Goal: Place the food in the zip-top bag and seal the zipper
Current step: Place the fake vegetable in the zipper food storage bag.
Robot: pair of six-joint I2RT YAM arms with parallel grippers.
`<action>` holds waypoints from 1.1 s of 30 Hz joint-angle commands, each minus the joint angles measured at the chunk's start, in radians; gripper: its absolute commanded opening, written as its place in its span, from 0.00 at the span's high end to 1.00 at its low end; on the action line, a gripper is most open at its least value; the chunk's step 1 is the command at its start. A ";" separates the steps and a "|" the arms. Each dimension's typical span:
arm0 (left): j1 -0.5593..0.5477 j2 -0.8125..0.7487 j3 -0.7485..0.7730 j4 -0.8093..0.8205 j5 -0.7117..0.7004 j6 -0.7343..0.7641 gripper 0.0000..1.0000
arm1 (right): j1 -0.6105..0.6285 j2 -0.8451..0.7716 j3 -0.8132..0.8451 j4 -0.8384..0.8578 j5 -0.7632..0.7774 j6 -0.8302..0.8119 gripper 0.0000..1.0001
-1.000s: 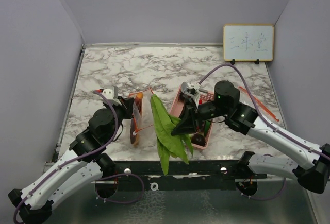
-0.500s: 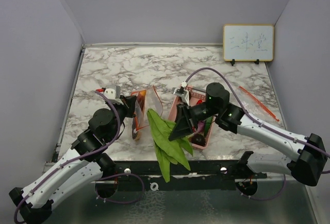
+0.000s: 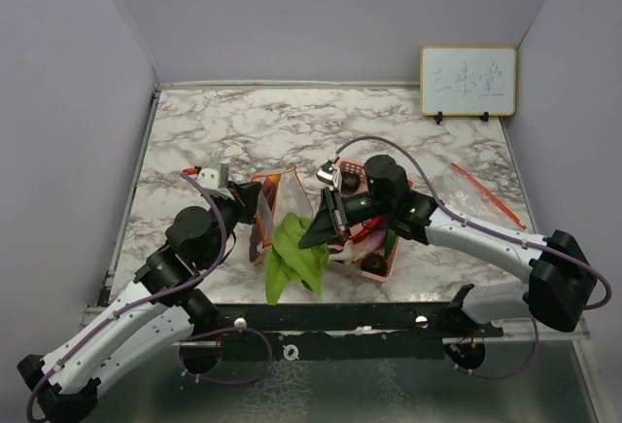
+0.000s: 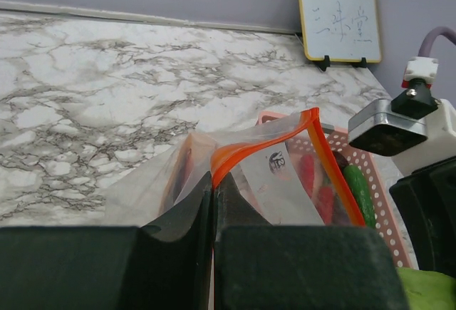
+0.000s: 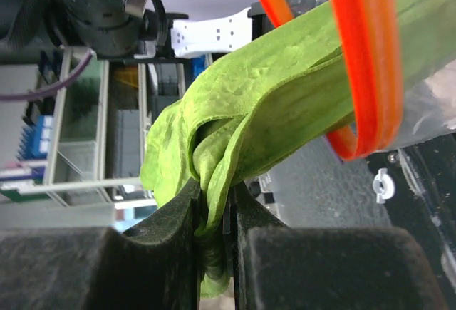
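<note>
My left gripper (image 3: 249,211) is shut on the orange zipper edge (image 4: 246,155) of the clear zip-top bag (image 3: 277,197), holding its mouth up and open. My right gripper (image 3: 313,238) is shut on the green leafy vegetable (image 3: 296,253), pinched between its jaws (image 5: 214,207). The leaf (image 5: 285,96) is bunched, and its far end reaches behind the bag's orange rim (image 5: 363,60). An orange piece (image 3: 255,243) lies inside the bag. The pink basket (image 3: 387,265) holds red chili peppers (image 4: 322,194), a green piece (image 4: 360,192) and a dark round piece (image 3: 373,262).
A small whiteboard (image 3: 467,81) stands at the back right corner. A thin orange-edged strip (image 3: 486,194) lies on the marble to the right of the basket. Grey walls close in the left, right and back sides.
My right gripper has carried the leafy vegetable left, from over the basket to the bag's mouth, and the leaf has bunched up. My left gripper kept its hold on the bag.
</note>
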 commanded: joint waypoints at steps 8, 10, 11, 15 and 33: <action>0.000 -0.014 0.012 0.058 0.061 -0.012 1.00 | -0.019 -0.059 0.056 -0.105 0.259 0.150 0.41; 0.000 -0.018 0.014 0.051 0.063 -0.019 1.00 | -0.031 -0.039 0.114 -0.177 0.283 0.048 0.39; 0.001 -0.020 0.014 0.049 0.063 -0.022 1.00 | -0.032 -0.029 0.153 -0.221 0.307 -0.021 0.37; 0.001 -0.028 0.005 0.042 0.062 -0.034 1.00 | -0.032 -0.021 0.323 -0.433 0.501 -0.245 0.32; 0.000 0.044 0.104 -0.040 0.004 -0.100 1.00 | -0.014 -0.237 0.203 -0.698 0.668 -0.712 0.28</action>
